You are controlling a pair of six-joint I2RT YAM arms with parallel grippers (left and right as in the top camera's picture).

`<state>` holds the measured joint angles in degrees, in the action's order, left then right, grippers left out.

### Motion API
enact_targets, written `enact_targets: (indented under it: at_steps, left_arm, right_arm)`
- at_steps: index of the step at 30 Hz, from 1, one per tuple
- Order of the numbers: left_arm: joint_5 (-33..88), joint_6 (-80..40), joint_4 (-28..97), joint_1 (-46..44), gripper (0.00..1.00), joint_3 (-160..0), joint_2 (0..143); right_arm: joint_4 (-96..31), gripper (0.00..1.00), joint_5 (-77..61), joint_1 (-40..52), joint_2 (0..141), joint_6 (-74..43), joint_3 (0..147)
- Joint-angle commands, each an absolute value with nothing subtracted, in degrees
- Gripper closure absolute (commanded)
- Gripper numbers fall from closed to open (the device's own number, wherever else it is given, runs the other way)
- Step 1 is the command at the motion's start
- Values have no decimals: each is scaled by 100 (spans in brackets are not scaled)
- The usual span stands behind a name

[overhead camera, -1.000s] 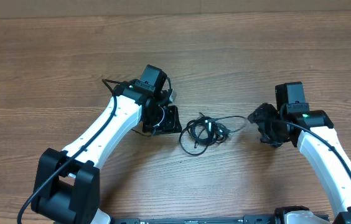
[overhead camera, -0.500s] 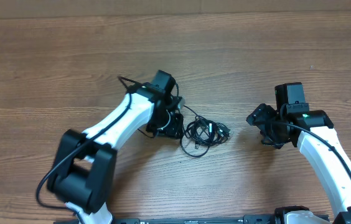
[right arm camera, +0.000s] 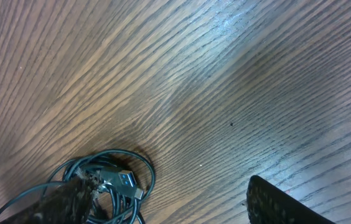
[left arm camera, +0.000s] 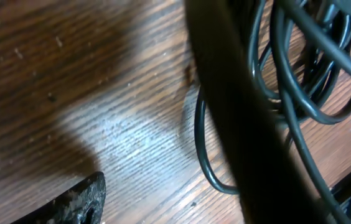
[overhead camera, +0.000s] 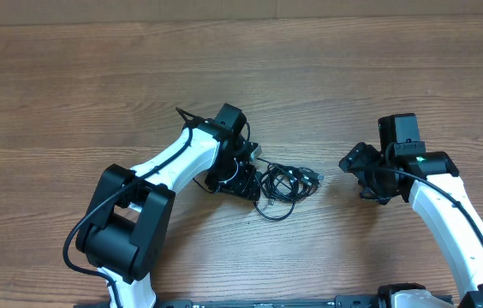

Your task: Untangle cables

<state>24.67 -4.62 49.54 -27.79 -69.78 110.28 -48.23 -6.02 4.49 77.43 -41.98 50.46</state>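
The cables lie as a small tangle of thin black loops near the table's middle, with silvery plug ends at the right side. My left gripper is down at the tangle's left edge and open. In the left wrist view one finger is among the cable loops, and a loop lies between the fingers. My right gripper is open and empty, apart from the tangle on its left. The right wrist view shows the cables and a blue-tongued USB plug by its left finger.
The wooden table holds nothing else. A tan wall edge runs along the back. The arm bases stand at the front edge.
My left gripper has moved down against the tangle. The strand that reached towards the right gripper has drawn back into the tangle. The right arm has stayed put.
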Motion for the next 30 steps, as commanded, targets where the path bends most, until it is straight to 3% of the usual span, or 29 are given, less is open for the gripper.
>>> enact_targets:
  at_steps: [1, 13, 18, 30]
  left_arm:
    - [2554, -187, 4899, -2849, 32, -6952, 11109]
    - [2338, -126, 4318, -2904, 43, -6952, 11126]
    - [2121, -145, 4329, -2932, 54, -6952, 11126]
    - [1258, -141, 4344, -3649, 54, -6952, 11126]
  right_arm:
    - [-4818, 24, -609, 432, 7728, -4169, 5085]
    - [-4825, 24, -609, 432, 7728, -4169, 5087]
    - [-4845, 24, -609, 432, 7728, -4169, 5085]
    - [-4838, 24, -609, 432, 7728, -4169, 5087]
